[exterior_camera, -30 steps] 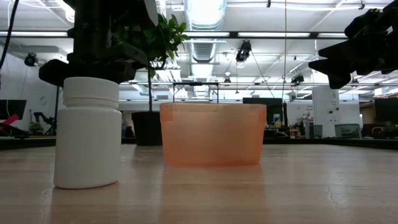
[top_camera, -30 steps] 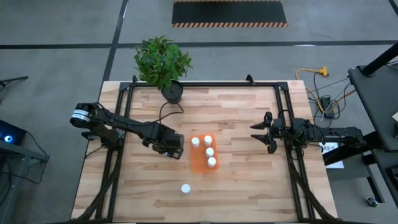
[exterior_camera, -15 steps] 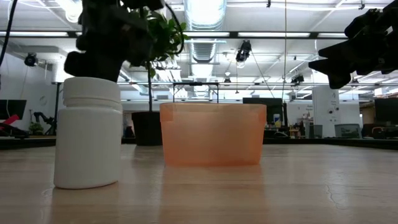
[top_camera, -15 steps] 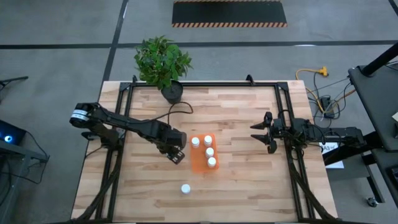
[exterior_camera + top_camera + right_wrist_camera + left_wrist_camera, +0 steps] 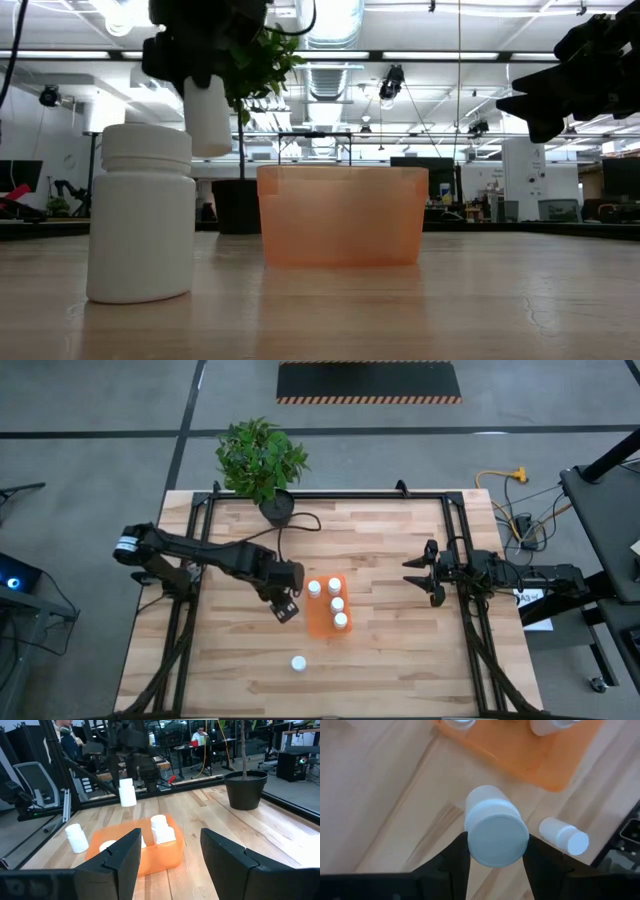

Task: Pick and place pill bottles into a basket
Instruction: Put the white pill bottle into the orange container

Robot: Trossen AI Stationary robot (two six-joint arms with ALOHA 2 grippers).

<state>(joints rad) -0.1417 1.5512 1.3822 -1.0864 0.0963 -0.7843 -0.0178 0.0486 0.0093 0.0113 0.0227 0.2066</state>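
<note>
My left gripper (image 5: 284,606) is shut on a white pill bottle (image 5: 208,118), which hangs in the air just left of the orange basket (image 5: 326,622). In the left wrist view the bottle's cap (image 5: 498,839) faces the camera between my fingers. Several white bottles (image 5: 337,603) stand in the basket. One more bottle (image 5: 298,663) stands on its base on the table near the front edge; it is large in the low view (image 5: 140,215). My right gripper (image 5: 430,572) is open and empty at the table's right side. My left gripper pinches the bottle between its two fingers (image 5: 457,854), on opposite sides of the body just under the cap (image 5: 471,822). The fingers come from above, pointing down. The bottle hangs below them, nearly upright with its cap end up, its base (image 5: 210,150) clear of the table.
A potted plant in a black pot (image 5: 277,507) stands at the table's far edge, left of centre. Black frame rails (image 5: 190,600) run along the table's left and right sides. Bare wood lies between the basket and my right gripper (image 5: 170,865).
My left gripper has gone up and a little toward the basket and the near edge, tipping its fingers downward. The pill bottle it holds has come up with it, from hidden behind the near bottle in the low view to hanging clear of the table.
</note>
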